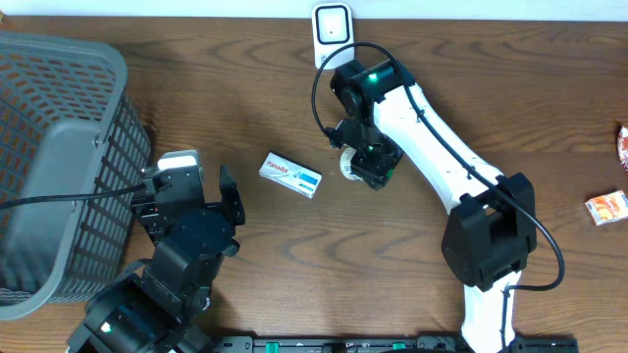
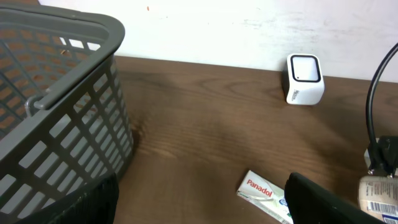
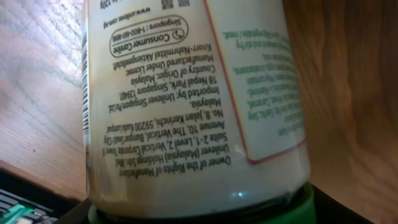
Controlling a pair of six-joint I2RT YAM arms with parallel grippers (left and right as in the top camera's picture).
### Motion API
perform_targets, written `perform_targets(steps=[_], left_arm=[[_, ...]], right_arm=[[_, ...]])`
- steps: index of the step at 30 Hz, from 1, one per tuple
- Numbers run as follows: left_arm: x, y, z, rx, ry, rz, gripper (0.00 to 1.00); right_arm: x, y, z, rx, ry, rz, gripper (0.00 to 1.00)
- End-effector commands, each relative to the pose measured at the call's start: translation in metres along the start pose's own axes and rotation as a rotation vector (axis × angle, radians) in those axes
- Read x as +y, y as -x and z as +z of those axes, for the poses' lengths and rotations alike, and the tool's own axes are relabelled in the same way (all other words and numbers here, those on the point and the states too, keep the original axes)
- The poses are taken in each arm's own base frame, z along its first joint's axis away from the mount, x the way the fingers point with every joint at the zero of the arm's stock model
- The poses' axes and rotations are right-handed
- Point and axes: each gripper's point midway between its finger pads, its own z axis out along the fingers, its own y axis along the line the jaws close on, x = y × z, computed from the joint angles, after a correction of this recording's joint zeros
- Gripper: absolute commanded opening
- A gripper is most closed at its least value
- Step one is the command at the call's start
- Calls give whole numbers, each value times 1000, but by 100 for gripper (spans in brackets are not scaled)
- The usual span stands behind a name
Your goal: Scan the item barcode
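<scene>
Gripping the Knorr jar (image 3: pixel 186 106) by its top, the right pincer (image 1: pixel 365 165) has its jaws partly closed on the green lid, white label nearest the wrist camera. So the pick-up looks done, by my reading. What remains is the scan itself: the barcode scanner (image 1: pixel 332 25) stands well beyond the pincer at the table's far edge, and the jar is not yet presented to its window. Only a thin strip of barcode (image 3: pixel 84 106) shows at the jar's left edge in the wrist view, so I judge the jar needs turning as well as carrying over. Just beside the pincer, toward the other arm, lies a Panadol box (image 1: pixel 290 175), untouched. Farther that way the left pincer (image 1: pixel 194 184) stands wide with nothing in it, next to the grey basket (image 1: pixel 59 147). Away on the opposite side sits an orange packet (image 1: pixel 606 208). The right fingers are almost wholly hidden behind the jar, its contents cannot be made out, and the overhead view shows only a sliver of the jar under the arm.
</scene>
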Motion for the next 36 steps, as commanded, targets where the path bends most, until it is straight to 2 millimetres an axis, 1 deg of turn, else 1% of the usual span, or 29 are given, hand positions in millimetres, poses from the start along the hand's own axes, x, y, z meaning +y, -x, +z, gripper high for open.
perform_targets(steps=[1, 5, 11, 19, 22, 29, 36], left_arm=[[3, 3, -1, -12, 16, 5, 86], [3, 3, -1, -12, 16, 5, 86], [3, 3, -1, -12, 16, 5, 86], [3, 3, -1, -12, 16, 5, 86], [3, 3, -1, -12, 16, 5, 86], [3, 3, -1, -12, 16, 5, 86], [3, 3, -1, -12, 16, 5, 86]], right_arm=[[2, -2, -10, -14, -3, 79, 40], [10, -16, -9, 45, 26, 113, 42], [16, -25, -7, 86, 47, 175, 46], [24, -38, 3, 161, 75, 232, 43], [27, -42, 8, 187, 81, 249, 43], [39, -60, 32, 279, 109, 276, 44], [50, -69, 43, 325, 144, 309, 46]])
